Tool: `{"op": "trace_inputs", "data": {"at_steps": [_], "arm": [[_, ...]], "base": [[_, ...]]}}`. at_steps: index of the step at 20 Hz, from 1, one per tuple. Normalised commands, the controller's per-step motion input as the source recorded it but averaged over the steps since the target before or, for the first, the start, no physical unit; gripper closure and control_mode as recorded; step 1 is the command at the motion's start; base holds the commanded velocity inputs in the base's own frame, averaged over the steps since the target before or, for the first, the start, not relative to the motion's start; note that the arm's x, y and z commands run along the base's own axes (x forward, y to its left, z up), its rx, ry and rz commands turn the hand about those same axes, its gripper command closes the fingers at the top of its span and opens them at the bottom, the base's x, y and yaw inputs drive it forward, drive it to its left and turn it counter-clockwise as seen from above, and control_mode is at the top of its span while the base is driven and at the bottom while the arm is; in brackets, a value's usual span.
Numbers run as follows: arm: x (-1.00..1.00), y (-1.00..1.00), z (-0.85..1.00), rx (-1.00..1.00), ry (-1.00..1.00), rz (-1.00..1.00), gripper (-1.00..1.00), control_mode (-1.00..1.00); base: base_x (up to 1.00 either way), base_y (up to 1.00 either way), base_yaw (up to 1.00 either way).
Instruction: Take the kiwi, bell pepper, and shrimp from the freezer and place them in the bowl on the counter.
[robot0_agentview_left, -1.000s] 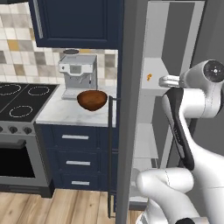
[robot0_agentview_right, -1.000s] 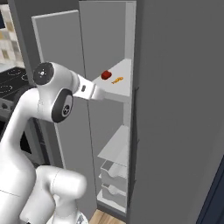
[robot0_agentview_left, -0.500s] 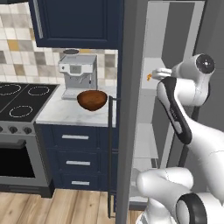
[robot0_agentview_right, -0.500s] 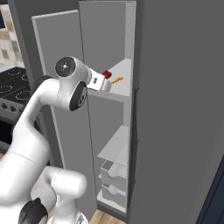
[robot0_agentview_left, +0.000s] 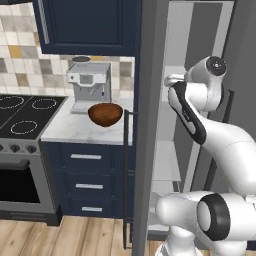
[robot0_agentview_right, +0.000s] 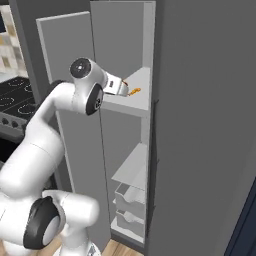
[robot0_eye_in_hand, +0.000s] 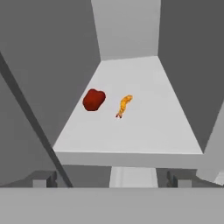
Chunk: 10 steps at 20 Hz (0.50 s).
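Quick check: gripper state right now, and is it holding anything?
Gripper: open, holding nothing; short of the white freezer shelf with the glossy red bell pepper and curved orange shrimp.

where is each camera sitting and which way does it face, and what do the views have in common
Left base view: behind the arm to its left, facing the counter, bowl and freezer; arm at right.
Right base view: behind the arm to its right, facing the freezer shelf with the shrimp; arm at left.
Hand view: on the hand, looking along the open end effector at the bell pepper and shrimp.
Shared: the freezer shelf and shrimp.
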Motion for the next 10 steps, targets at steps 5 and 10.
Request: {"op": "trace_inputs", "data": {"at_steps": [5, 10], "arm": [[0.39, 0.01, -0.24, 0.0, 0.2, 0.0, -1.0, -1.0], [0.41, -0.02, -0.1, 0.0, 0.13, 0.0, -1.0, -1.0]], "base": [[0.0, 0.0, 0.0], [0.0, 0.0, 0.0]]}}
